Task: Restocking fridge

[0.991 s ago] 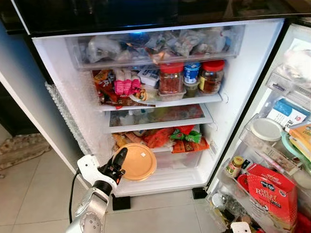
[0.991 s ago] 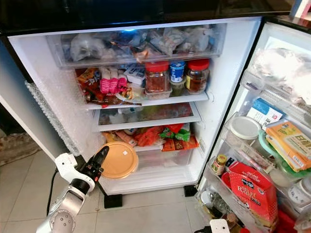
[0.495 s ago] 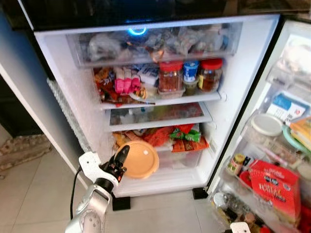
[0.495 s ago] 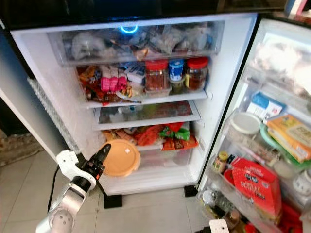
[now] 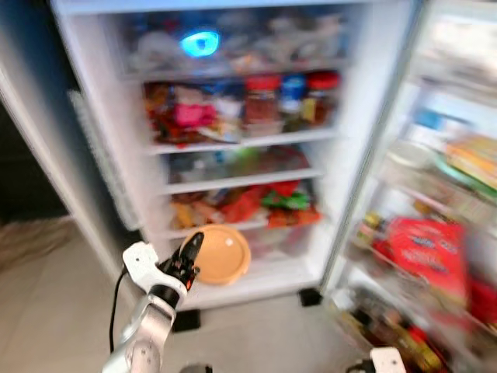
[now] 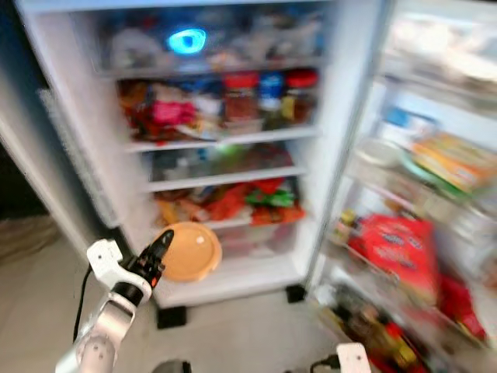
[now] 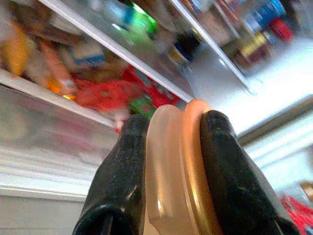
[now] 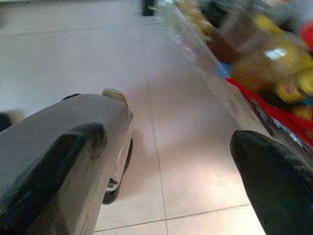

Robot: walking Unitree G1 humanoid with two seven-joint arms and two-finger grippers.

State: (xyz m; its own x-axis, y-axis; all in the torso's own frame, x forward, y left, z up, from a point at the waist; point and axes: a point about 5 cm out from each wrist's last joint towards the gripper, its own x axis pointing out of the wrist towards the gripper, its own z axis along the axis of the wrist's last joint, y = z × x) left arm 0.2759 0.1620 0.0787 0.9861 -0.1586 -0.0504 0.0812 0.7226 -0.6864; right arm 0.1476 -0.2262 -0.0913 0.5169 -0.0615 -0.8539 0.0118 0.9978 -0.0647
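Left gripper (image 5: 192,250) clamps the rim of a round orange lidded container (image 5: 221,254), holding it on edge in front of the open fridge (image 5: 101,148), level with the clear bottom drawer (image 5: 283,237) and just below the shelf of red and green packets (image 5: 272,203); left wrist view shows both black fingers (image 7: 122,171) pressed on the container's two sides. Right gripper (image 8: 166,161) hangs low over the tiled floor (image 8: 181,112) beside the door shelves, fingers spread wide with nothing between. Head views are motion-blurred.
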